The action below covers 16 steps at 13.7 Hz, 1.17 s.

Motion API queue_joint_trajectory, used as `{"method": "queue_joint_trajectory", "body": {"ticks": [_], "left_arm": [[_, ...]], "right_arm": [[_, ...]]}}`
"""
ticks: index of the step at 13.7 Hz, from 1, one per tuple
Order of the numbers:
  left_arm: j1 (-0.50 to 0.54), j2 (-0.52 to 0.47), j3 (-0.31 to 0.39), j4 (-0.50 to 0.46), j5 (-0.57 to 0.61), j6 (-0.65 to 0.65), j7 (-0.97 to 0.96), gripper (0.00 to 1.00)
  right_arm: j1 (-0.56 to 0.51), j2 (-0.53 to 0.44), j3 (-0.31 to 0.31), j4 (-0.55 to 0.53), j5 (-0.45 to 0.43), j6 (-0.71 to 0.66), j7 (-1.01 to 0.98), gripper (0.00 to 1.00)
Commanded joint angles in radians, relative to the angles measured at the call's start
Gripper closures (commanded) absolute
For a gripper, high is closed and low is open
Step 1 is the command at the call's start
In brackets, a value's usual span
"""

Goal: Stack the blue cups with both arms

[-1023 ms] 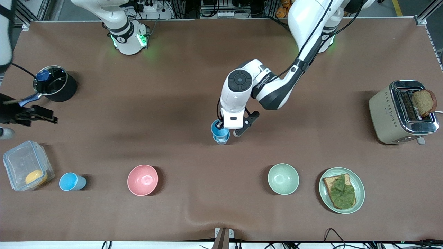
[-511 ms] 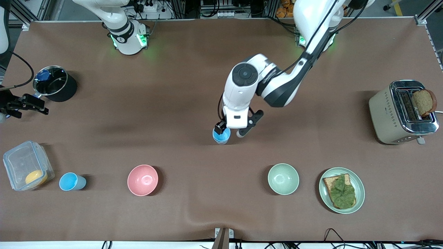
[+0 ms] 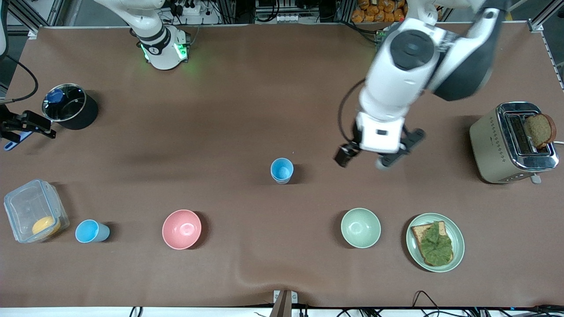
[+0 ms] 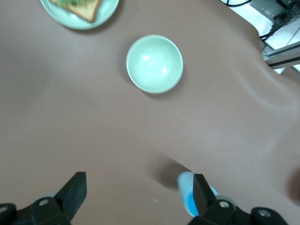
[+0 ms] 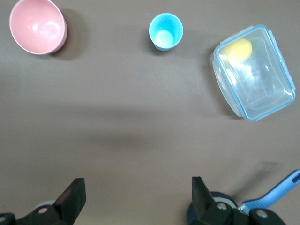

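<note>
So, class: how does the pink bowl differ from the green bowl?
The pink bowl lies toward the right arm's end of the table; the green bowl lies toward the left arm's end, beside the sandwich plate. The two look about equally wide. Both stand upright and empty.

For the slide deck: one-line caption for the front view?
Left gripper open above the table beside stacked blue cups; one blue cup remains by the container.

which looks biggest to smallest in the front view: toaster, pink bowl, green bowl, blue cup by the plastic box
1. toaster
2. pink bowl and green bowl: alike, no ranking
3. blue cup
</note>
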Motion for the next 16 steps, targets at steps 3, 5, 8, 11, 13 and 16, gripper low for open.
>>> {"method": "queue_joint_trajectory", "body": {"ticks": [3,5,8,11,13,16], "left_arm": [[0.161,-0.083,-0.011,-0.023,0.02,-0.07,0.304,0.0],[0.223,-0.129,-0.012,-0.021,0.005,-0.143,0.458,0.0],[0.282,-0.174,-0.012,-0.023,0.003,-0.237,0.6,0.0],[0.349,-0.235,-0.009,-0.029,0.0,-0.333,0.779,0.0],[0.309,-0.27,0.07,-0.03,-0.024,-0.39,0.876,0.0],[0.273,-0.292,0.111,-0.023,-0.048,-0.435,0.979,0.0]], "right_arm": [[-0.038,-0.042,0.023,-0.014,-0.019,-0.049,-0.002,0.0],[-0.043,-0.045,0.023,-0.015,-0.019,-0.054,-0.002,0.0],[-0.044,-0.045,0.021,-0.015,-0.019,-0.062,-0.002,0.0],[-0.046,-0.043,0.021,-0.014,-0.019,-0.071,-0.004,0.0],[-0.049,-0.043,0.023,-0.012,-0.019,-0.077,-0.004,0.0],[-0.041,-0.043,0.024,-0.006,-0.018,-0.088,-0.007,0.0]]}}
